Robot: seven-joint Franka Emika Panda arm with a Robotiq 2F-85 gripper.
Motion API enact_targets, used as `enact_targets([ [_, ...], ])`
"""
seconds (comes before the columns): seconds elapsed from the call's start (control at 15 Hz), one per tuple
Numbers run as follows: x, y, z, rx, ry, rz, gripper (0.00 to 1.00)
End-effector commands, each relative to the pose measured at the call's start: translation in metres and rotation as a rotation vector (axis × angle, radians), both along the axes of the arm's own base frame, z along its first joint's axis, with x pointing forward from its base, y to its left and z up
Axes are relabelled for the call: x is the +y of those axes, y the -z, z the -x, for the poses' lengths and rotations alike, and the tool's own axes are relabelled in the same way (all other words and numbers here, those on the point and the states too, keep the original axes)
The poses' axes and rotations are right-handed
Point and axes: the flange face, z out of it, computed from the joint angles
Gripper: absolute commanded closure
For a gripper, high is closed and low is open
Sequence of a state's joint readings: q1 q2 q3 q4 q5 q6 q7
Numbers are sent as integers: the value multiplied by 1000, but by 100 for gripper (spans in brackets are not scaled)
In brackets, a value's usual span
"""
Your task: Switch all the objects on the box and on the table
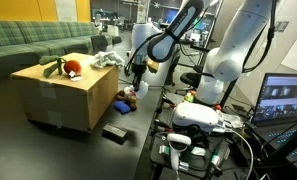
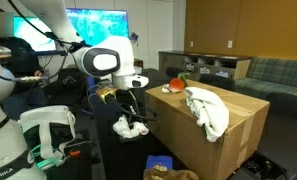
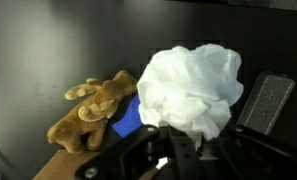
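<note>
My gripper (image 3: 174,150) is shut on a crumpled white cloth (image 3: 190,88) and holds it above the dark table top beside the cardboard box (image 1: 63,95). In both exterior views the gripper (image 1: 136,72) (image 2: 126,100) hangs at the box's side with the cloth (image 2: 128,125) below it. A brown plush toy (image 3: 93,108) lies on the table on something blue (image 3: 128,118); it also shows in an exterior view (image 1: 126,100). On the box lie another white cloth (image 2: 206,108) (image 1: 108,59) and an orange-red toy (image 1: 72,67) (image 2: 176,83).
A dark flat rectangular object (image 3: 265,100) (image 1: 114,133) lies on the table near the box. A green sofa (image 1: 33,42) stands behind the box. A cart with gear (image 1: 203,120) stands close by, with a laptop (image 1: 286,98).
</note>
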State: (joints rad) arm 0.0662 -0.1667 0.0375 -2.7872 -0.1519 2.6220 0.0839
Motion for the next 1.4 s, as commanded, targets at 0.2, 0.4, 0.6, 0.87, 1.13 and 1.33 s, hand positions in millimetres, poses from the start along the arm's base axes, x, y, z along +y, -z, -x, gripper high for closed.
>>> enact_targets([
  [0.2,23,61,4,29,-67,-60,90],
  [0.4,28,90,11,65,-82,-84,90],
  [0.6,42,110,17,79,-102,-124,90],
  [0.87,70,132,19,89,-149,-169,90],
  [1.13,86,142,16,58,-176,-181,89],
  [1.33,85,149,11,17,-176,-166,89],
])
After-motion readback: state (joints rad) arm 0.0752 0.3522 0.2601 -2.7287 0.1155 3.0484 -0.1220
